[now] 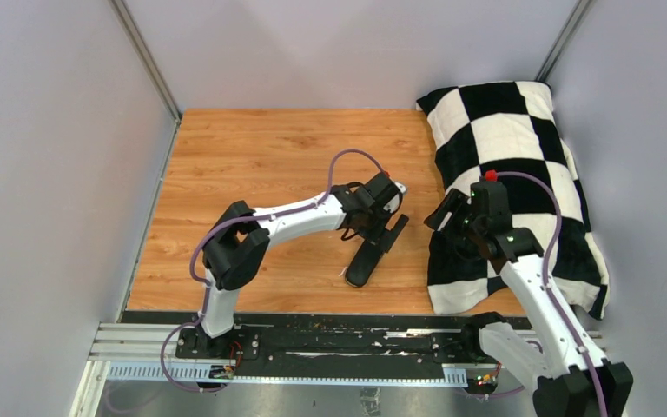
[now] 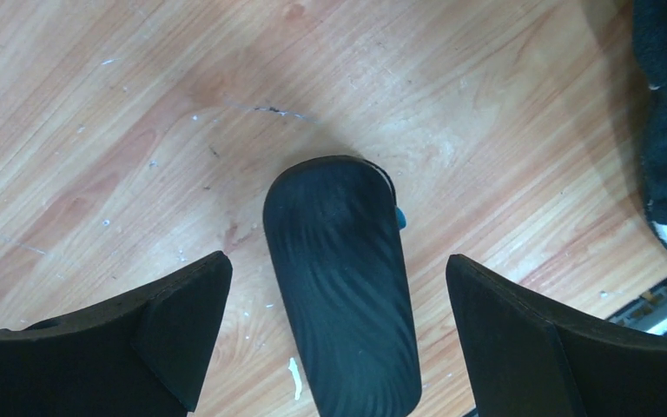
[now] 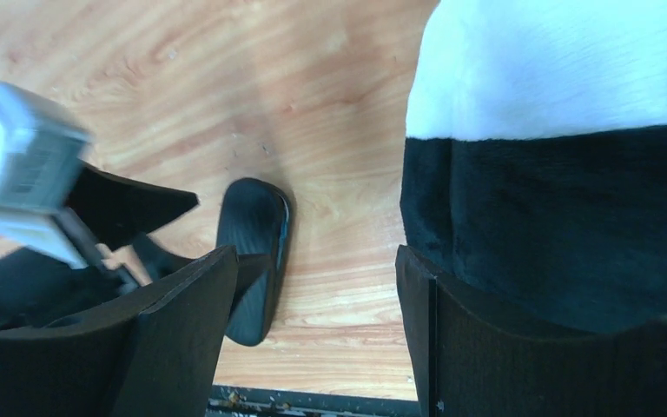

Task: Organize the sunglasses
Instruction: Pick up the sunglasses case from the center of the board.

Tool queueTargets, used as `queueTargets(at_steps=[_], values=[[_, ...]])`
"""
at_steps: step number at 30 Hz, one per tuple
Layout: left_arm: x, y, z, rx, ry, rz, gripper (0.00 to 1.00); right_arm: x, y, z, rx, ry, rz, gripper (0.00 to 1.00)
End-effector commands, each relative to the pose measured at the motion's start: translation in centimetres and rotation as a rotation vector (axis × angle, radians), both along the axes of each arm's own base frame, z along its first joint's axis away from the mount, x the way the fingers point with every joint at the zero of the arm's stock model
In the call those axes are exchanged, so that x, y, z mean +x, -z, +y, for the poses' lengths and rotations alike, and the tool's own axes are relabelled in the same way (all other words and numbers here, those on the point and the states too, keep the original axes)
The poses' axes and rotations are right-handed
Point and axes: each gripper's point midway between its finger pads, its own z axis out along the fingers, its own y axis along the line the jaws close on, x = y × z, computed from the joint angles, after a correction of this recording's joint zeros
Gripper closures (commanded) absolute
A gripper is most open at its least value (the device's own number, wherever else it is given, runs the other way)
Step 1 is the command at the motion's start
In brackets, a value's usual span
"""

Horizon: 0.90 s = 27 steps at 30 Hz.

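Here, left gripper [image 2: 334,265] fingers spread wide over closed black case [image 1: 366,261] on wooden table [image 2: 95,130]; right gripper [image 3: 314,256] fingers apart, empty, at checkered blanket [image 3: 547,208] edge.

Grey walls [image 1: 52,174], wooden tabletop [image 1: 269,148]

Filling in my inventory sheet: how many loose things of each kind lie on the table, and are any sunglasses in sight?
Black glasses case: 1
Black-and-white checkered blanket: 1
Sunglasses in sight: 0
Total: 2
A blue sliver at the case's edge is too small to identify, so it is not counted.
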Motion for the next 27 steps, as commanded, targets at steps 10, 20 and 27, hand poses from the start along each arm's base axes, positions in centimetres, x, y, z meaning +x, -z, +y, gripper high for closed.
queueTargets(at_steps=[10, 20, 27], values=[[0.0, 3.5, -0.9, 0.148, 0.075, -0.020, 0.01, -1.5, -2.2, -2.8, -0.089, 0.081, -0.041, 0.27], [0.0, 4.8, -1.0, 0.210, 0.067, -0.046, 0.20, -1.4, -1.9, -2.6, -0.080, 0.078, -0.035, 0.27], [0.6, 4.4, -0.4, 0.231, 0.047, -0.076, 0.59, -1.4, -1.7, -2.4, -0.069, 0.072, -0.031, 0.27]])
